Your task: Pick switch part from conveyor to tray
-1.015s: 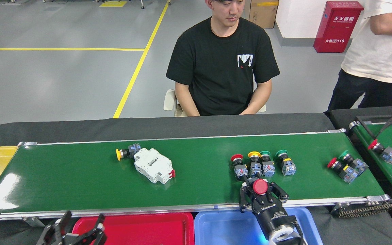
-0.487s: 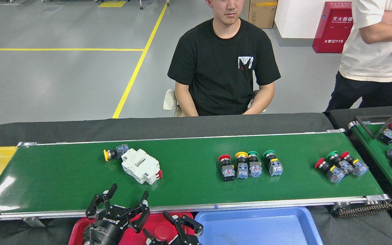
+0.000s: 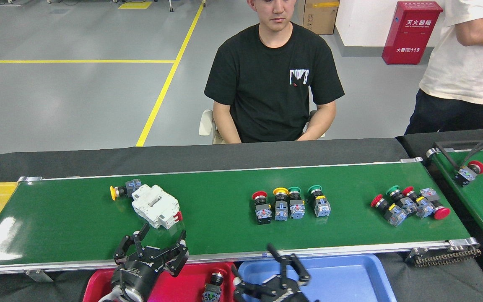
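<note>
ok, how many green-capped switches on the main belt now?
3. On the conveyor: middle row's third switch and fourth switch, plus one green cap in the right cluster. That cluster is packed; another may be hidden.

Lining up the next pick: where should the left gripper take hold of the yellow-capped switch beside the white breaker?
Judging by its pose, grip the yellow-capped switch across its dark middle barrel, coming straight down. It lies on its side on the conveyor, cap pointing left, its grey block end against the white breaker. Close the left gripper front to back, so the fingers clear both cap and breaker.
</note>
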You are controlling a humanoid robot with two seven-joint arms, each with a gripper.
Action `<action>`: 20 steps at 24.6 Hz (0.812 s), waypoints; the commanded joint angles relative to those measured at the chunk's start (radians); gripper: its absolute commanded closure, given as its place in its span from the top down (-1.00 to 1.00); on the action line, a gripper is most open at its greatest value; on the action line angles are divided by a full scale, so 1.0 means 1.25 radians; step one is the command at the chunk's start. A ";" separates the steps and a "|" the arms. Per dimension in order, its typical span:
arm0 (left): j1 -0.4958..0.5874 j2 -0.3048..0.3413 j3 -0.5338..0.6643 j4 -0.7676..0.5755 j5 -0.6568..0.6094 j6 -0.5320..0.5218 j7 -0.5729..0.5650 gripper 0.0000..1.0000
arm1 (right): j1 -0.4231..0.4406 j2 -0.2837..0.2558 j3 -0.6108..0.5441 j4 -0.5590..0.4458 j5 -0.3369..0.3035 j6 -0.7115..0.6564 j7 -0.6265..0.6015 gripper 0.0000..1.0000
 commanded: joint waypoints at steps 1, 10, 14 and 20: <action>-0.026 0.007 0.011 0.014 -0.001 0.013 0.003 1.00 | 0.004 -0.002 -0.034 0.010 -0.009 0.018 -0.024 0.99; -0.134 0.013 0.036 0.125 -0.001 0.047 0.003 1.00 | -0.203 -0.004 0.014 0.163 0.018 0.072 0.094 0.99; -0.156 0.020 0.036 0.164 -0.001 0.056 0.004 1.00 | -0.274 -0.001 0.073 0.227 0.018 0.068 0.120 0.99; -0.206 0.019 0.030 0.239 -0.001 0.100 0.005 1.00 | -0.336 0.029 0.102 0.287 0.018 0.061 0.143 0.99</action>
